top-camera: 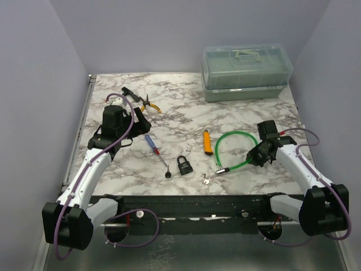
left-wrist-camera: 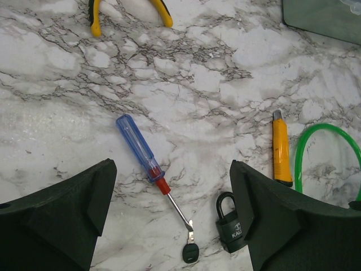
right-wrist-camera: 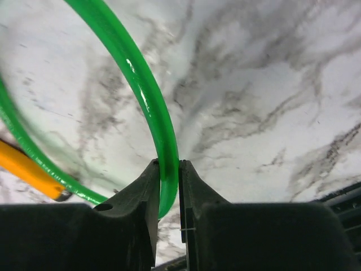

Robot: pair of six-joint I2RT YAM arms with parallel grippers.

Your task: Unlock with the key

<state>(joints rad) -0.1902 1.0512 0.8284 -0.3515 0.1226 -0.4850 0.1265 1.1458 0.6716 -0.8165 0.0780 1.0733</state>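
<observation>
The key [top-camera: 207, 179] is a tiny flat silver piece lying on the marble surface [top-camera: 180, 113] by its near edge, just right of the black padlock [top-camera: 184, 165]. The left arm hangs above the screwdriver [left-wrist-camera: 144, 158], its left fingers [left-wrist-camera: 62, 214] spread wide, holding nothing. The right arm reaches low, its right fingers [right-wrist-camera: 135, 209] pinching the green cable [right-wrist-camera: 144, 96]. A lidded plastic box [top-camera: 246, 72] sits far right, shut; its contents cannot be made out.

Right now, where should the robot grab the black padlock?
Probably take the padlock by its boxy black body, pinching its left and right edges, coming straight down from above. It lies flat, shackle pointing toward the far wall, so both edges are free.
</observation>
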